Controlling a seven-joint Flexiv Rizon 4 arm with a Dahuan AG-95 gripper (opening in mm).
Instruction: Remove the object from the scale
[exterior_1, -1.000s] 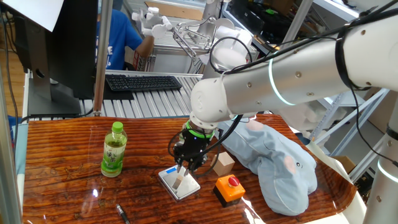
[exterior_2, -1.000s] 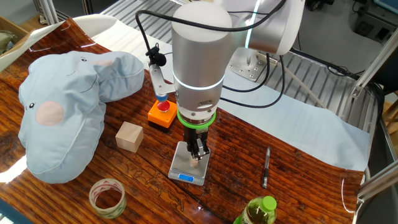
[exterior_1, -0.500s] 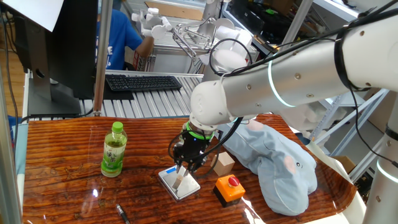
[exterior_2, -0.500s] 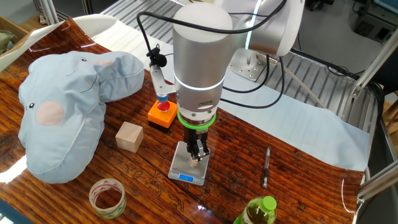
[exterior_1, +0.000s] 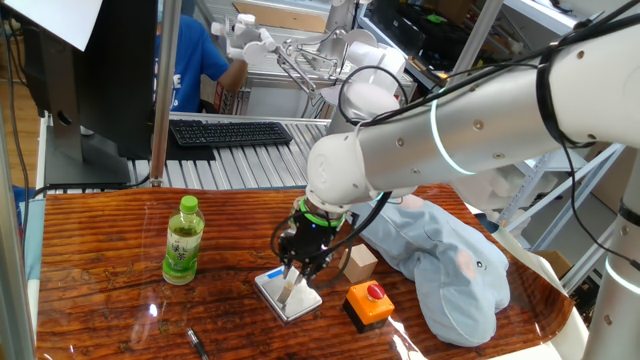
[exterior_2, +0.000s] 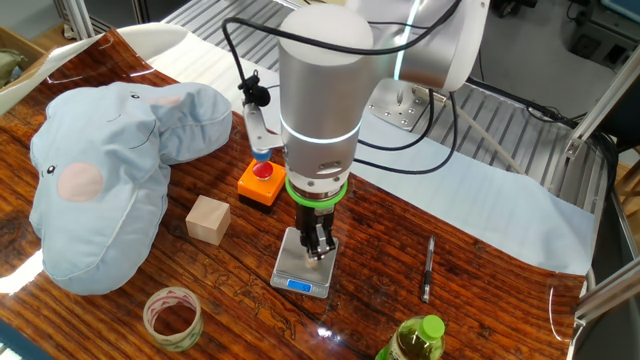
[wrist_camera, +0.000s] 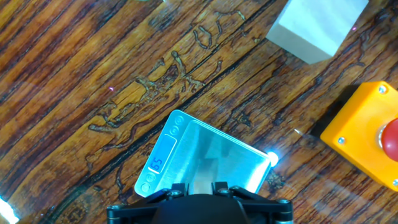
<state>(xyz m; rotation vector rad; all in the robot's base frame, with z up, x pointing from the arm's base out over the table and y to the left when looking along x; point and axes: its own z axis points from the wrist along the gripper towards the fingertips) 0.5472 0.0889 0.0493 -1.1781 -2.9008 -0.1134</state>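
Half of scale (wrist_camera: 205, 158) plate hidden by gripper (wrist_camera: 202, 186) body in hand view; fingertips cut off there. Tiny wooden block (exterior_1: 287, 290) pinched between fingers over scale (exterior_1: 287, 294) plate; whether lifted clear of plate cannot be told. Block mostly masked by fingers in other fixed view, gripper (exterior_2: 318, 252) low over scale (exterior_2: 303, 268). Beyond: tan cube (exterior_2: 208, 220), orange box (exterior_2: 261, 181), blue plush (exterior_2: 95, 175). Hardly changed from a second ago.

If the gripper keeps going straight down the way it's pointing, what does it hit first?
Most likely the small wooden block standing on the scale. The gripper points straight down over the plate with the block at its fingertips; whether it is already gripped is unclear.
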